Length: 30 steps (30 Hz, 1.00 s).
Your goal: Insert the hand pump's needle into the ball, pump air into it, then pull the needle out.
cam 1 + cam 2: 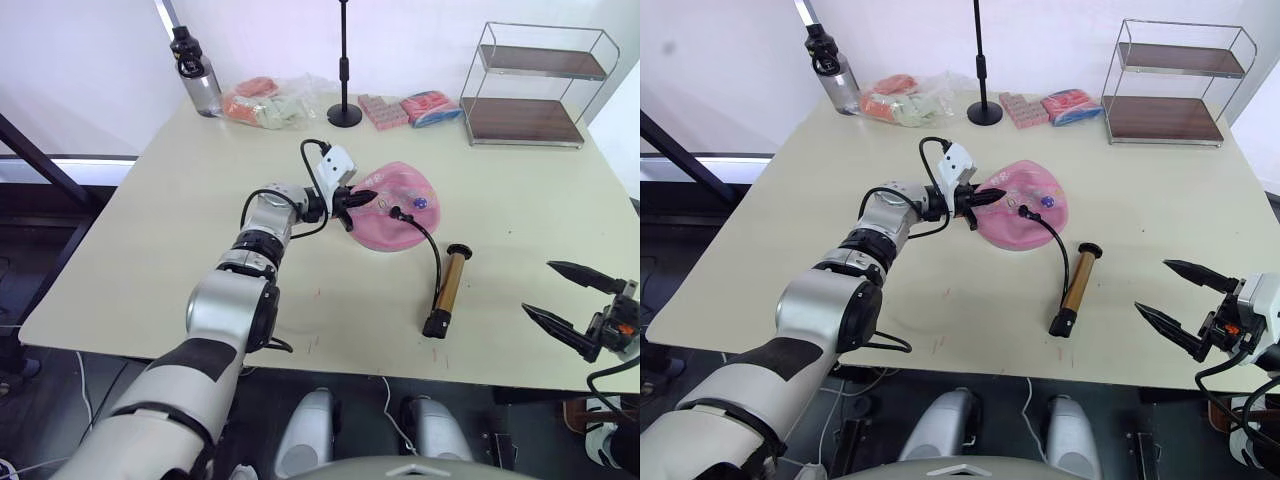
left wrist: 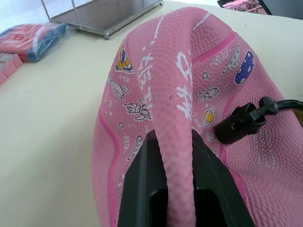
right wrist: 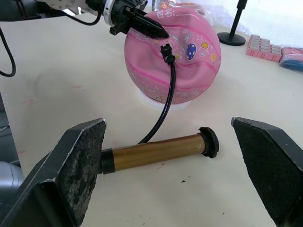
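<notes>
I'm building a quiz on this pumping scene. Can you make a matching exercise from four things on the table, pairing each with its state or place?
Things:
1. ball
2. hand pump
3. left gripper
4. right gripper

States:
A. open, holding nothing, above the table's near right part
B. lying flat on the table, hose running up to the ball
C. partly deflated, a fold of it pinched
D. shut on a fold of pink rubber

Pairs: 1-C, 2-B, 3-D, 4-A
</notes>
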Tool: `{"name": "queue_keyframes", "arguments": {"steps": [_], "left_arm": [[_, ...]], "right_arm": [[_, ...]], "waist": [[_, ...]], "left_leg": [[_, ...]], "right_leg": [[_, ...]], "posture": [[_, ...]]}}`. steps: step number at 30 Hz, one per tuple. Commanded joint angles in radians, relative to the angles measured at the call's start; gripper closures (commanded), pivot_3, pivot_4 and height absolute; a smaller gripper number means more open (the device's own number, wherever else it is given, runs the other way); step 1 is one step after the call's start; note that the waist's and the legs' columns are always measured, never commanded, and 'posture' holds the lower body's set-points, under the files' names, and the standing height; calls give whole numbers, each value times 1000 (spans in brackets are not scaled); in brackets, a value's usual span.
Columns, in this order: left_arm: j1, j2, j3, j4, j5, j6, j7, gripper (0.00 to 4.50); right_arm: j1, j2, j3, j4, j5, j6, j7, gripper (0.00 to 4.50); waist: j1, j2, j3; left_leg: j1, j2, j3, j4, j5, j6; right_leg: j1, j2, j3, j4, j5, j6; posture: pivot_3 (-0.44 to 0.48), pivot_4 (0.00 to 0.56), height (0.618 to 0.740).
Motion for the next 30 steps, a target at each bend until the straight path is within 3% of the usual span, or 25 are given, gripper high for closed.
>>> {"name": "queue_keyframes", "arguments": {"steps": [1,3,5,7,12,14,30], "left_arm": [[-8,7,-17,26,38,-4,-26,4500],[-9,17,-16,30,44,-9,-19,4500],[-9,24,-14,32,45,-11,-16,3674],[-10,28,-11,31,49,-19,-8,3120],[-16,46,11,30,47,-28,-5,710],[-23,53,26,27,36,-34,-8,55],[-93,84,172,-2,-82,-64,-160,55]], "right_arm": [[-4,9,-27,-46,41,-20,-14,65],[-9,18,-26,-60,63,-17,-24,65],[-13,24,-25,-66,74,-20,-25,0],[-15,26,-22,-67,83,-20,-25,0],[-28,28,-7,-65,86,-25,-23,0],[-36,31,0,-60,85,-28,-20,0],[-70,45,26,-49,92,-39,-6,0]], "waist": [[0,0,0],[-1,0,0],[-2,-1,0],[-3,-1,1],[-1,-1,1],[-2,-1,2],[-12,-2,5]], "left_leg": [[0,0,0,0,0,0],[0,0,0,0,0,0],[0,0,0,0,0,0],[0,0,0,0,0,0],[0,0,0,0,0,0],[0,0,0,0,0,0],[0,0,0,1,0,0]], "right_leg": [[0,0,0,0,0,0],[0,0,0,0,0,0],[0,0,0,1,0,0],[0,0,0,1,0,0],[0,0,0,1,0,0],[0,0,0,1,0,0],[0,0,0,4,0,0]], "posture": [[0,150,740],[0,150,740],[0,150,740],[0,150,740],[0,150,740],[0,150,740],[0,150,740]]}}
